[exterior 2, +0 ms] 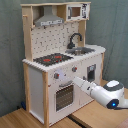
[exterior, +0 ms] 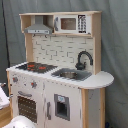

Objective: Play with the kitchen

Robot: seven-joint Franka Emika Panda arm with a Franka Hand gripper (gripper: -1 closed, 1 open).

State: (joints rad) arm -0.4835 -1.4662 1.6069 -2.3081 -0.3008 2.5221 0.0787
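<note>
The kitchen (exterior: 62, 95) (exterior 2: 37, 82) is a tall white and light-wood toy with a black-red stovetop (exterior: 35, 66) (exterior 2: 52, 59), a black faucet (exterior: 83, 59) (exterior 2: 75, 39) over a sink (exterior: 70, 75) (exterior 2: 80, 50), an oven door (exterior: 27, 106) (exterior 2: 64, 96), a grey hood (exterior: 39, 29) (exterior 2: 50, 21) and a small microwave (exterior: 70, 23) (exterior 2: 77, 11). In the second exterior view my gripper (exterior 2: 76, 80) reaches from the lower right to the kitchen's front, just under a knob (exterior 2: 74, 69) and at the oven door's upper right corner. A white part of my arm (exterior: 20, 123) shows at the first exterior view's bottom edge.
The kitchen stands on a wooden table (exterior 2: 27, 119) in front of a grey curtain (exterior 2: 115, 30). My arm's white body (exterior 2: 107, 94) fills the space right of the oven door. A white object (exterior: 3, 97) sits at the first exterior view's left edge.
</note>
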